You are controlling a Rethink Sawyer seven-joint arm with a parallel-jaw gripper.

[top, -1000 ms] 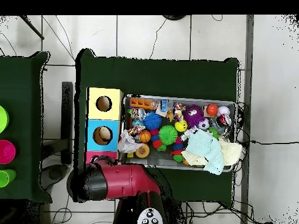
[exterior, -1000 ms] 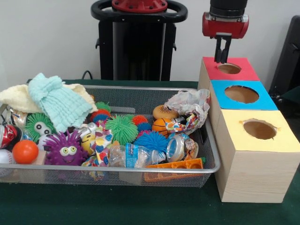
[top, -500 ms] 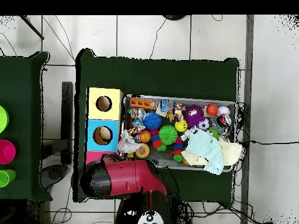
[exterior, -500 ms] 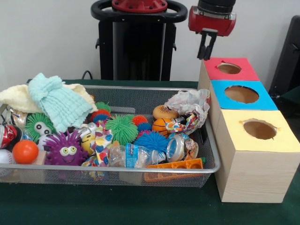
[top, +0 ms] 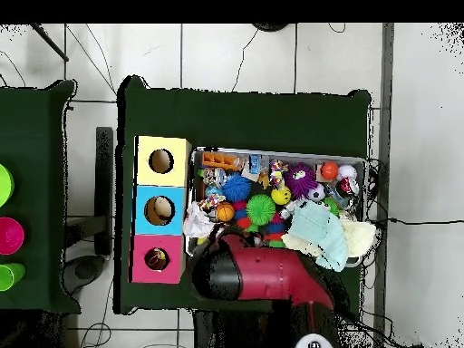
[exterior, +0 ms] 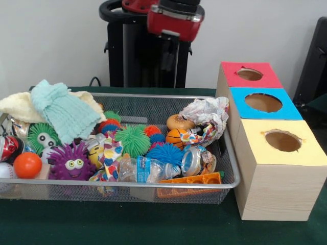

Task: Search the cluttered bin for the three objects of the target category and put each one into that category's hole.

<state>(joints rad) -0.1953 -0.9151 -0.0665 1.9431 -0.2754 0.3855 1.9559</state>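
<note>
My gripper hangs high over the back rim of the wire mesh bin, left of the boxes, closed with nothing between its fingers. In the overhead view the red arm covers the bin's near edge and hides the gripper. Inside the bin lie a green spiky ball, a blue spiky ball, a purple spiky ball with eyes, a small basketball, an orange ball, a plastic bottle and crumpled paper. The red-topped hole, blue-topped hole and yellow-topped hole stand in a row at the right.
A mint towel and a cream cloth are heaped in the bin's far left corner. An orange plastic piece leans at the front rim. The wooden boxes stand against the bin's side. Green cloth covers the table.
The gripper has left the red hole, risen, and swung left to above the bin's back edge. The objects in the bin have not moved.
</note>
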